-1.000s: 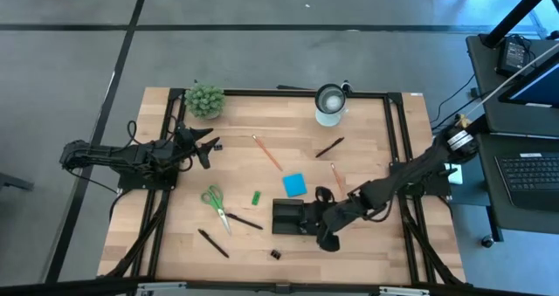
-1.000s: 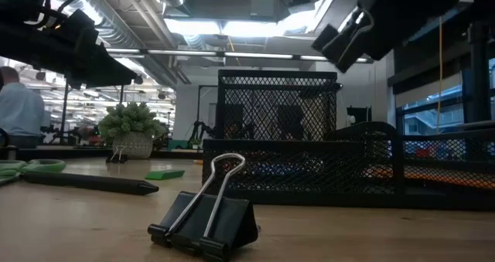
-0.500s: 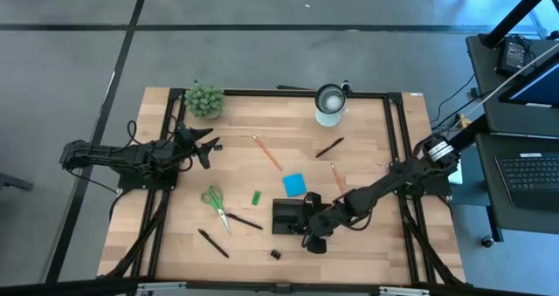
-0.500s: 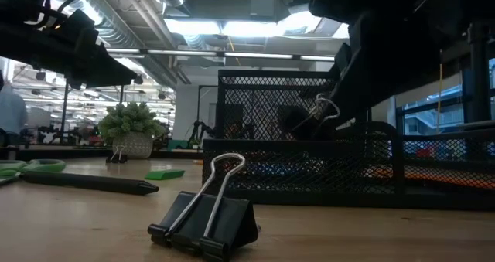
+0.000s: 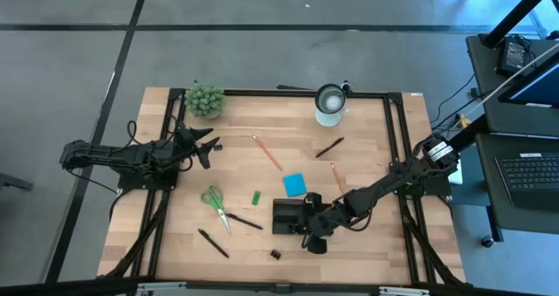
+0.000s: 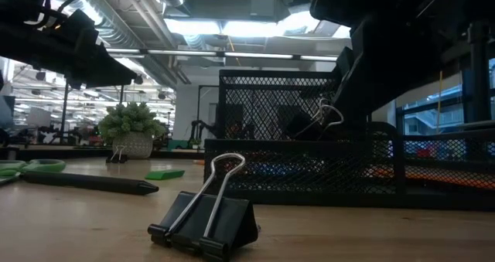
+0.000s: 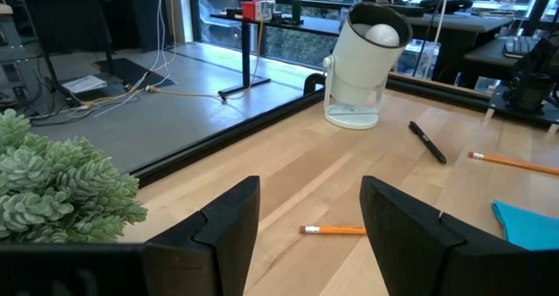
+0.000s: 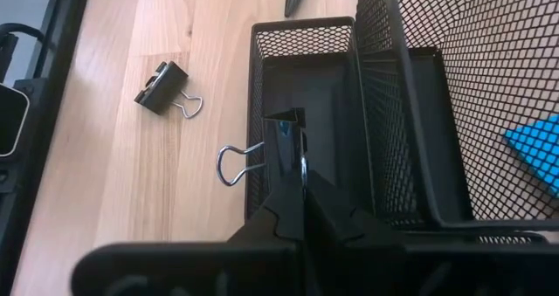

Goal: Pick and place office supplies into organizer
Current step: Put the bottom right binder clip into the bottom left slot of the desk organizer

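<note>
The organizer (image 5: pixel 286 217), a black mesh tray, stands at the table's near middle. My right gripper (image 5: pixel 309 237) hangs over its near-right part, shut on a small black binder clip (image 8: pixel 284 137). In the low view this clip (image 6: pixel 323 115) shows in front of the organizer's mesh (image 6: pixel 263 131). A second clip (image 5: pixel 275 255) rests on its black body on the wood near the front edge. Green-handled scissors (image 5: pixel 214 203), a blue note pad (image 5: pixel 294 185) and a green block (image 5: pixel 256 197) lie flat nearby. My left gripper (image 5: pixel 206 148) waits open at the left. My right gripper pinches the clip between its two fingers (image 8: pixel 301 200), at the end of its black body (image 8: pixel 288 169) nearest them. The fingers slant down from the table's right. One wire handle (image 8: pixel 232 165) sticks out sideways past the organizer's wall. The clip is clear of the table.
Pencils (image 5: pixel 267 153) (image 5: pixel 336 175) and black pens (image 5: pixel 329 147) (image 5: pixel 212 242) (image 5: pixel 244 220) lie scattered on the wood. A fuzzy green plant (image 5: pixel 203 100) stands at the far left and a white lamp (image 5: pixel 330 104) at the far middle. Black rails (image 5: pixel 397 156) frame the table.
My right gripper has come down and toward the table's left with the clip, from higher above the organizer to low over it. For the last half second it has kept still. It has stayed shut on the clip.
</note>
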Tool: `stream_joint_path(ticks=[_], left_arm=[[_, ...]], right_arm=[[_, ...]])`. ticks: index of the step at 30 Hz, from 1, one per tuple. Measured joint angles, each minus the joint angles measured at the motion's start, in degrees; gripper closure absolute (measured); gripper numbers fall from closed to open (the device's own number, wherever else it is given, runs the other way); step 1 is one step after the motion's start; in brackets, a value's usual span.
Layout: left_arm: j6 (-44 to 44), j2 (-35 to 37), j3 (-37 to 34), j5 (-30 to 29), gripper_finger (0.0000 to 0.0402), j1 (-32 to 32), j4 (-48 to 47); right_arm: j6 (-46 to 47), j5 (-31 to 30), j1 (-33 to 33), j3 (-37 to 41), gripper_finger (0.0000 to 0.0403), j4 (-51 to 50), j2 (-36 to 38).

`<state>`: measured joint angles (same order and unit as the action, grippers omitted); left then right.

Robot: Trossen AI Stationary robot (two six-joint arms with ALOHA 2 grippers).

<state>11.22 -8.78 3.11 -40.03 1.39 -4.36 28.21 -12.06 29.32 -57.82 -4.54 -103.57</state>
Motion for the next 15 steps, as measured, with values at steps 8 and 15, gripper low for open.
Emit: stream_joint_path(ticks=[8,15], left_arm=[[-0.02,0.00,0.01,0.00,0.0208,0.02,0.01],[-0.01,0.00,0.00,0.00,0.0208,0.01,0.01]], right_arm=[[-0.10,0.01,0.00,0.00,0.0398,0.20,0.02],[0.07,0.05,0.00,0.02,0.0397,0.29,0.02]])
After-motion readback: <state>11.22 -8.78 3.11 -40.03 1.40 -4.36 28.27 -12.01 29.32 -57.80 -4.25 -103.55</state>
